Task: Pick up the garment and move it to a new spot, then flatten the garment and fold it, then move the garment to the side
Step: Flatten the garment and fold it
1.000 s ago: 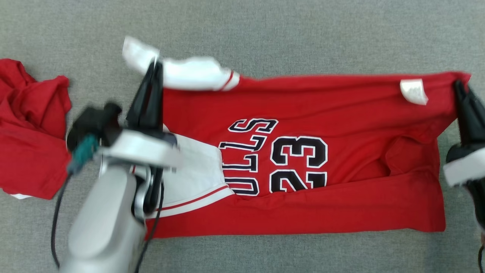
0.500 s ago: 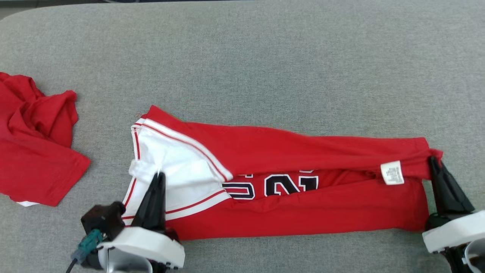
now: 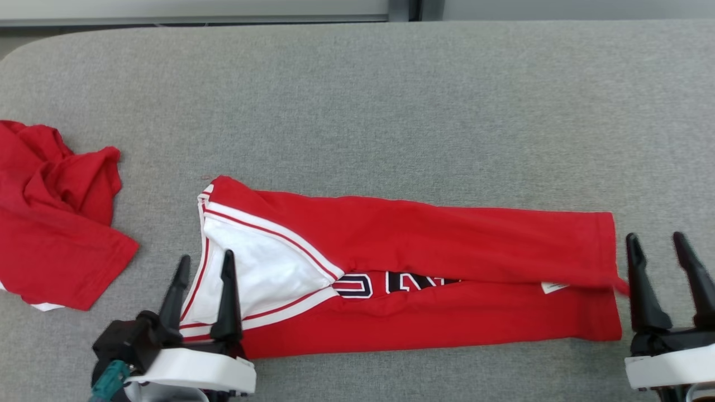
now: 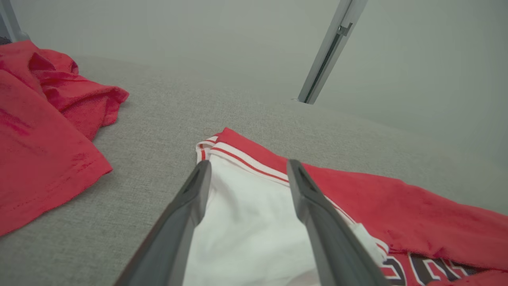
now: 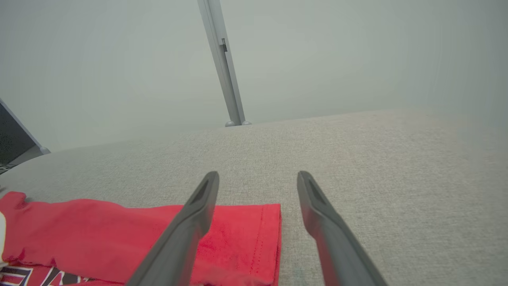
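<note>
Nearest to us, at the lower left, our left end effector [image 3: 205, 255] has its two dark fingers spread apart with nothing between them. One finger lies over the white panel [image 3: 251, 262] at the garment's left end, the other just beside that panel's striped edge; we cannot tell whether either touches the fabric. At the lower right, our right end effector [image 3: 654, 235] likewise stands with its fingers apart and empty, just beside the garment's right hem. In the right wrist view its left finger crosses the red fabric left of that hem and its right finger lies over bare tabletop [image 3: 391, 111]. The garment [image 3: 447, 245], a red jersey, lies on the near part of the grey tabletop as a long band running left to right. Its far red flap is folded toward us over the front, so that a narrow strip of the black and white lettering [image 3: 391, 282] shows in the gap. A small white label [image 3: 553, 287] peeks from under that flap near the right end. Farther left, well apart from the garment, a crumpled red cloth [image 3: 56, 223] sits at the tabletop's left edge. Beyond the garment the tabletop runs bare to its far edge, where a grey post [image 3: 405, 10] stands.
</note>
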